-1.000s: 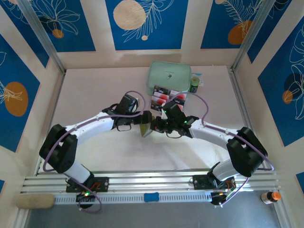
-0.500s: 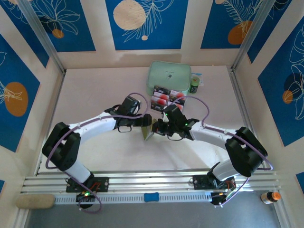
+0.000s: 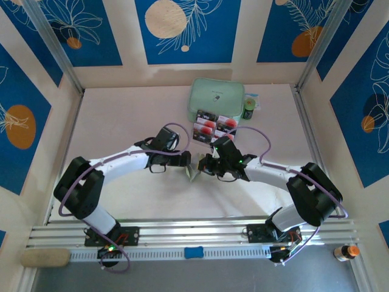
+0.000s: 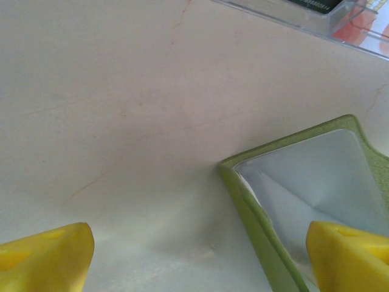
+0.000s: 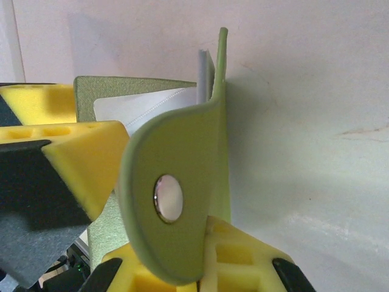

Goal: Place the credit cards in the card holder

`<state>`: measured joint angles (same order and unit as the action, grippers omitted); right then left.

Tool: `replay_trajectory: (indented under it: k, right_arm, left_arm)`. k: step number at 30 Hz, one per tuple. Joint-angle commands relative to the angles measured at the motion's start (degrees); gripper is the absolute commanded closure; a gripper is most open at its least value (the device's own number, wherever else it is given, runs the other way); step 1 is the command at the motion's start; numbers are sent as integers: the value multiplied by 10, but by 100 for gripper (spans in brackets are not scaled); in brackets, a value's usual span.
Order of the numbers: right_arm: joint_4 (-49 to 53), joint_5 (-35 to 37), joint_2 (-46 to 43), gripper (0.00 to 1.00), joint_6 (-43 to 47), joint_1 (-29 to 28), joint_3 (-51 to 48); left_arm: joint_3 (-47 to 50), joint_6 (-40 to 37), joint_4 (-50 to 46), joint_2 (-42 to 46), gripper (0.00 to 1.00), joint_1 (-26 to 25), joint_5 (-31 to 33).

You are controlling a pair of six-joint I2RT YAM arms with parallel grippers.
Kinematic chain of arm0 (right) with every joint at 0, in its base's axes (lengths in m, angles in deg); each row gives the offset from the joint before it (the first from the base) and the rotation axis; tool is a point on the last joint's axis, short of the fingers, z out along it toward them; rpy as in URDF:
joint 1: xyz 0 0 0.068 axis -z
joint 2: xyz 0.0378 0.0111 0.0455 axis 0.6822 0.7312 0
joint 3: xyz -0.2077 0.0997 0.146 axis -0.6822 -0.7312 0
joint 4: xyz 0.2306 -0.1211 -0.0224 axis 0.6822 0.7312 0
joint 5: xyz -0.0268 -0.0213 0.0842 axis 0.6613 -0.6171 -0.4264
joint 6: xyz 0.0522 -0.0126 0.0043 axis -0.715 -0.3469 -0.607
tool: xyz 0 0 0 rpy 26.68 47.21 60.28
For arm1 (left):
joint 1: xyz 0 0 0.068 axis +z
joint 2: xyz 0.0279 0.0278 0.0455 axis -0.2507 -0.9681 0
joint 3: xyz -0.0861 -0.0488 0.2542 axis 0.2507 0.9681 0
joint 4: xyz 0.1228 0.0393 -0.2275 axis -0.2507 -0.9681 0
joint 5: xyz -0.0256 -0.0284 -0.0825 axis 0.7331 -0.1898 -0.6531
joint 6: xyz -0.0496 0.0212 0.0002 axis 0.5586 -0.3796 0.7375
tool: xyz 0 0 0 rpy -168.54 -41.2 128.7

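Pale tabletop (image 3: 121,121) is bounded by blue-panelled walls. At its middle the card holder (image 3: 192,173) is held part-open, its snap flap clamped between the closed pads of the right gripper (image 3: 205,165). The left gripper (image 3: 186,162) is spread wide, with one finger (image 4: 346,249) just beside the holder's grey pocket and nothing gripped. The step is judged best done if the pocket is pinned open and steadied before any card is fetched. The credit cards (image 3: 213,125) are lodged in the clear tray (image 4: 285,12), beyond both grippers.

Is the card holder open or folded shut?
Open. The card holder has its snap flap unfastened in the right wrist view; its pale inside shows in the left wrist view.
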<state>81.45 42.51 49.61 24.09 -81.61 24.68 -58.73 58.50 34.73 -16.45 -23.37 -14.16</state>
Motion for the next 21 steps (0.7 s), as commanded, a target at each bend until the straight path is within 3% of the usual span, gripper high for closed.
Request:
replay_trajectory:
  k: [1,11,16,21]
  right_arm:
    - [-24,1,-10,100,-9,5,-7]
    - [-38,9,1,100,-32,2,-17]
    - [-42,21,6,100,-42,-4,-19]
    - [-44,32,11,100,-47,-13,-16]
  left_arm:
    - [14,-18,-45,11,10,11,37]
    - [21,-21,-59,28,5,50,45]
    - [44,-14,-48,48,5,88,22]
    - [35,-19,-49,55,5,92,11]
